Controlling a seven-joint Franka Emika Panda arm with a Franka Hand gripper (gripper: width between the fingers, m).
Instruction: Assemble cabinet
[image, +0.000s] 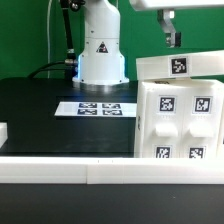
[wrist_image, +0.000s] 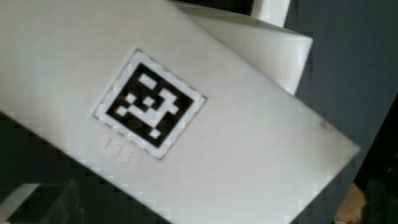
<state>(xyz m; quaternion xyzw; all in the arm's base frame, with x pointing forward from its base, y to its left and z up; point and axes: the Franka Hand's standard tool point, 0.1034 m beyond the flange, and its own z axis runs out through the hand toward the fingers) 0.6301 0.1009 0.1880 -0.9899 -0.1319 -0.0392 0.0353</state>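
The white cabinet body (image: 178, 122) stands at the exterior view's right on the black table, with several square tags on its front. A flat white panel (image: 180, 66) with one tag rests on top of it, slightly tilted. My gripper (image: 172, 38) hangs from above, its dark fingers just over the panel's upper edge. In the wrist view the panel (wrist_image: 214, 120) with its tag fills most of the picture, with a second white piece (wrist_image: 267, 45) behind it. The fingertips do not show clearly, but they are open.
The marker board (image: 95, 107) lies flat on the table in front of the robot's white base (image: 100, 50). A white rail (image: 100, 170) runs along the front edge. A small white piece (image: 3, 131) sits at the exterior view's far left.
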